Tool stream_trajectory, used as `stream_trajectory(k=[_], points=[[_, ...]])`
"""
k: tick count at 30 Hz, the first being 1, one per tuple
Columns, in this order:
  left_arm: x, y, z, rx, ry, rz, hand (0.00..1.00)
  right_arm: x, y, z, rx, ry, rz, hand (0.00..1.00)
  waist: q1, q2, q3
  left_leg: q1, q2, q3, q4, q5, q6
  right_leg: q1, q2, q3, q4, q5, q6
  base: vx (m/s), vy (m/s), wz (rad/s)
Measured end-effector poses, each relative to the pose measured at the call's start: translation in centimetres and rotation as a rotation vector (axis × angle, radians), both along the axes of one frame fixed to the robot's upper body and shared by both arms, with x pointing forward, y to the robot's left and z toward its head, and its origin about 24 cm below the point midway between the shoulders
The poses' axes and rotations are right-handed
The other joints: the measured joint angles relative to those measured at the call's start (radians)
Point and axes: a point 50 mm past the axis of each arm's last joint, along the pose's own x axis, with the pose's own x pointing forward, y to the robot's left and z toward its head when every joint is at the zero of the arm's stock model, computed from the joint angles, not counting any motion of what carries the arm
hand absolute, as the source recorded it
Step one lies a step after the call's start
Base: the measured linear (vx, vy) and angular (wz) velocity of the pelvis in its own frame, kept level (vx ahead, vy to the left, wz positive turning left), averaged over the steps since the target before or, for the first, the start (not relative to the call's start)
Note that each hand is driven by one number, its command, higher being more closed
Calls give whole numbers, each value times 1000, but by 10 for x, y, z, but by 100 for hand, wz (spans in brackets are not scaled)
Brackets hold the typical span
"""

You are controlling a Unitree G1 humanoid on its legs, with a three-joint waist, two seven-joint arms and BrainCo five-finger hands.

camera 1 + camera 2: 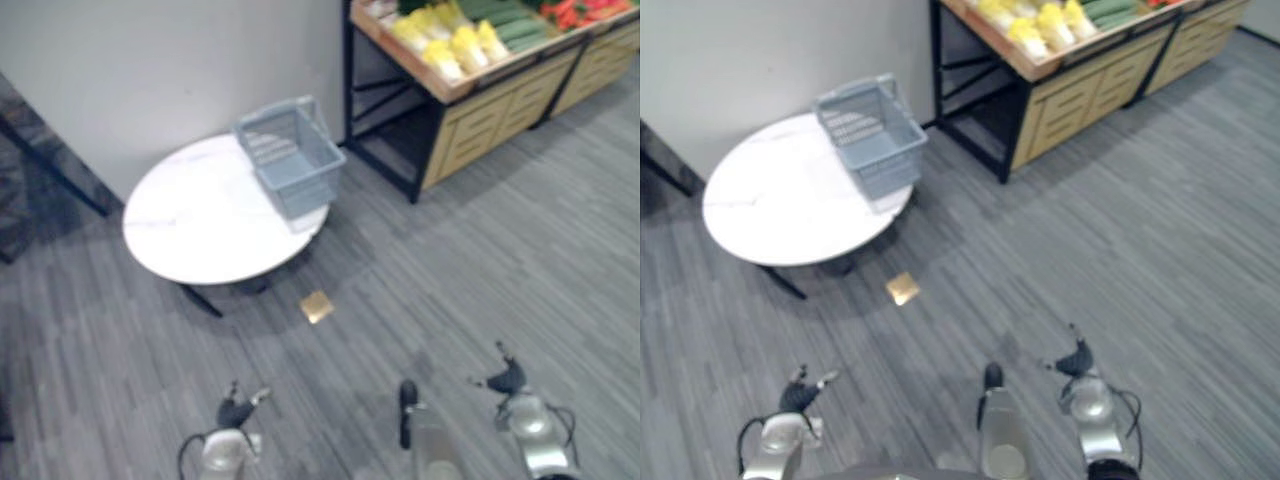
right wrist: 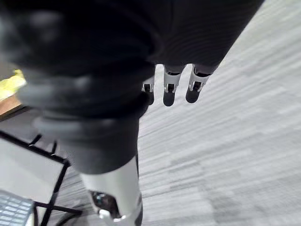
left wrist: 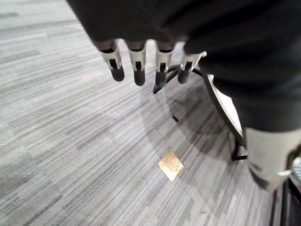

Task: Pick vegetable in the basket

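Note:
An empty grey-blue wire basket (image 1: pixel 291 156) stands on the right edge of a round white table (image 1: pixel 200 215). Yellow vegetables (image 1: pixel 448 38), green ones (image 1: pixel 512 22) and red ones (image 1: pixel 578 10) lie on a wooden produce stand (image 1: pixel 490 105) at the far right. My left hand (image 1: pixel 236 410) hangs low over the floor at the near left, fingers (image 3: pixel 136 66) straight and holding nothing. My right hand (image 1: pixel 508 379) hangs at the near right, fingers (image 2: pixel 169 84) relaxed and empty. Both hands are far from the basket and the vegetables.
A small tan square (image 1: pixel 317 306) lies on the grey plank floor just in front of the table. A pale wall (image 1: pixel 170 70) stands behind the table. The stand's black metal frame (image 1: pixel 385 150) is close to the basket's right side.

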Motion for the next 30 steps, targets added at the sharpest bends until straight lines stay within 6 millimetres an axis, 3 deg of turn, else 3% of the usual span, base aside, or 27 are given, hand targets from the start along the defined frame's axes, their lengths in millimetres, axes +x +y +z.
stream_trajectory(k=[1,3,5,7,10,13,14,15,18,20,21,22,23,24,25,27,28,29,30], points=[[-8,-4,-5,-15,25,7,0,6,0,5,-36,-10,32,0,11,-5,10,-67,42,10,175,106,6,65,6,-19,-5,-33,-16,488,-327,26],[-13,-7,-8,-24,43,8,0,16,3,13,-60,-37,59,0,25,-8,19,-134,113,114,348,57,56,187,11,-44,-51,-67,-42,463,-272,22],[-16,-6,-8,-24,50,12,0,26,4,22,-82,-67,85,0,39,-15,22,-188,130,224,345,19,94,290,10,-59,-128,-82,-48,410,-225,22],[-15,-6,-7,-22,39,13,0,39,3,36,-122,-101,116,0,44,-13,21,-254,106,312,229,-9,93,343,6,-81,-191,-84,-47,302,-97,22],[-14,-5,-6,-21,34,16,0,54,-8,57,-194,-143,138,0,59,-13,23,-298,26,460,-110,4,91,411,-4,-133,-263,-88,-22,391,28,37],[-20,-9,-9,-36,50,23,0,66,-16,78,-274,-184,160,0,60,-8,20,-258,-61,561,-505,172,100,485,-14,-187,-275,-128,43,469,143,41],[-28,-11,-12,-44,71,33,0,72,-14,86,-302,-206,170,0,64,3,13,-223,-70,576,-558,279,184,517,-15,-190,-266,-158,68,594,226,34],[-30,-11,-14,-48,79,43,0,75,-11,88,-300,-219,176,0,68,-35,8,-204,-111,574,-557,266,247,536,-49,-196,-257,-163,76,488,184,30],[-31,-7,-13,-48,77,62,0,85,-3,100,-343,-256,211,0,95,-84,2,-172,-170,568,-547,198,279,548,-112,-195,-194,-163,77,405,193,28],[-36,-8,-15,-53,96,64,0,87,1,102,-365,-268,234,0,104,-89,3,-111,-208,540,-553,152,266,511,-157,-174,22,-161,79,398,156,38],[-39,-6,-16,-45,111,62,0,86,4,100,-357,-269,243,0,96,-99,4,-64,-233,504,-563,126,258,432,-200,-123,269,-103,123,351,97,75],[-41,-2,-16,-30,124,52,0,85,8,97,-345,-269,247,0,85,-109,1,-42,-246,463,-567,109,260,364,-212,-66,442,-79,140,333,41,94],[-40,1,-16,-19,135,38,0,85,10,97,-339,-272,251,0,82,-115,2,-22,-248,440,-564,99,255,294,-205,-9,581,-84,133,321,-12,99],[-41,1,-17,-14,152,25,0,85,12,97,-340,-276,260,0,79,-113,3,5,-246,407,-571,92,256,216,-191,23,678,-101,102,364,-41,99],[-39,0,-17,-8,157,8,0,86,14,101,-341,-293,266,0,76,-112,4,29,-242,376,-587,93,256,152,-191,21,682,-128,58,300,-56,84],[-33,1,-16,7,150,-20,0,89,17,106,-347,-316,268,0,65,-110,5,39,-233,326,-595,95,252,99,-185,12,568,-152,18,277,-122,81],[-28,-1,-15,12,145,-44,0,92,16,111,-352,-333,265,0,54,-103,9,38,-215,294,-598,96,241,89,-160,16,391,-156,11,286,-222,102],[-21,-1,-13,19,128,-69,0,94,16,115,-358,-346,263,0,51,-101,10,33,-199,268,-599,98,199,99,-125,29,168,-141,30,215,-226,89],[-17,-1,-11,22,120,-76,0,95,16,117,-357,-352,261,0,54,-105,9,32,-198,262,-600,97,185,111,-110,48,51,-113,42,196,-258,72]])
